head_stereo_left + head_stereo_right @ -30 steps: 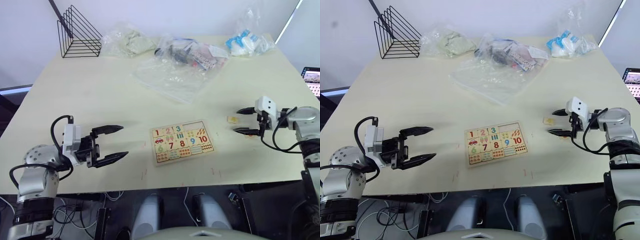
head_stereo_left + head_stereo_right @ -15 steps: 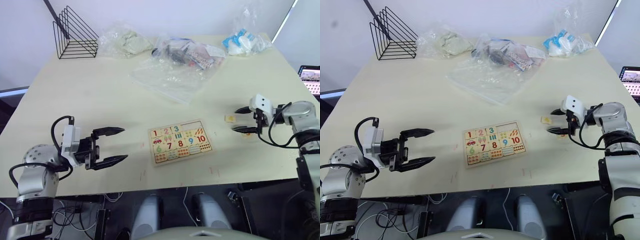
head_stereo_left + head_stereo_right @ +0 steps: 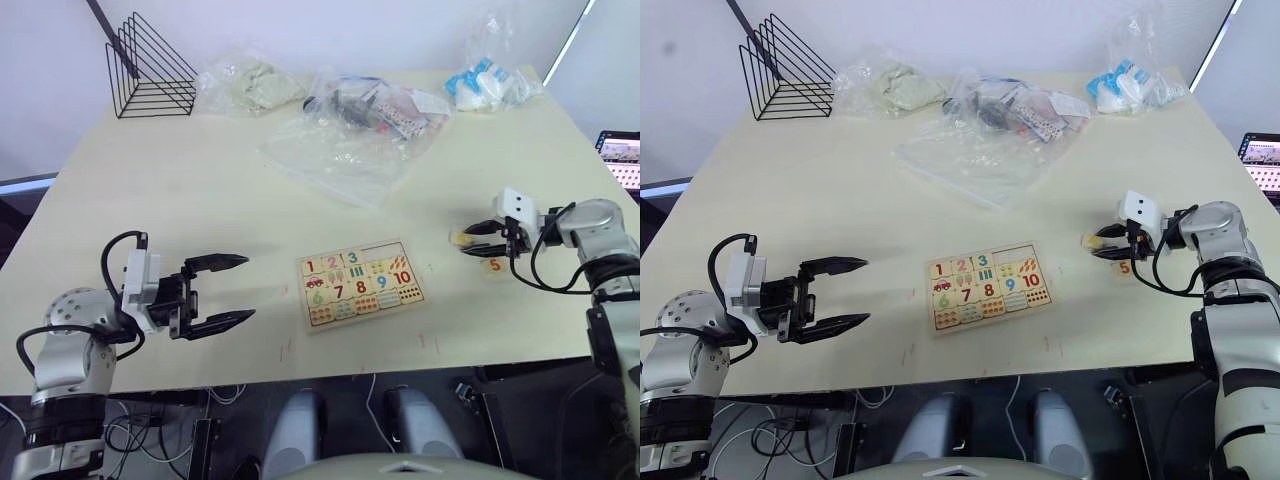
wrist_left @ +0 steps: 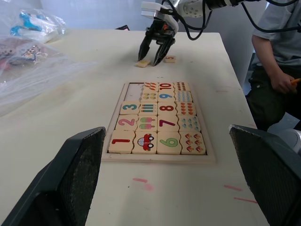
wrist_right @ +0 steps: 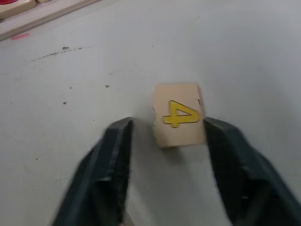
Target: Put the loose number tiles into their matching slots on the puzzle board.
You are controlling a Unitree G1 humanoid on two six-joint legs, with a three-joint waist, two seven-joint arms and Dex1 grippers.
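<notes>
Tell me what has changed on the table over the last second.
The right gripper has shifted toward the yellow 4 tile and now straddles it with open fingers, not yet closed on it. That uncovered the orange 5 tile lying beside it. The left gripper stays open and hovering, and the puzzle board has not moved.

A cream table (image 3: 180, 190) holds a puzzle board (image 3: 362, 283), two loose tiles (image 3: 459, 238), plastic bags (image 3: 345, 150) and a wire rack (image 3: 148, 68).

bare table (image 3: 200, 190) around puzzle board (image 3: 362, 284), bags (image 3: 350, 130) behind
</notes>
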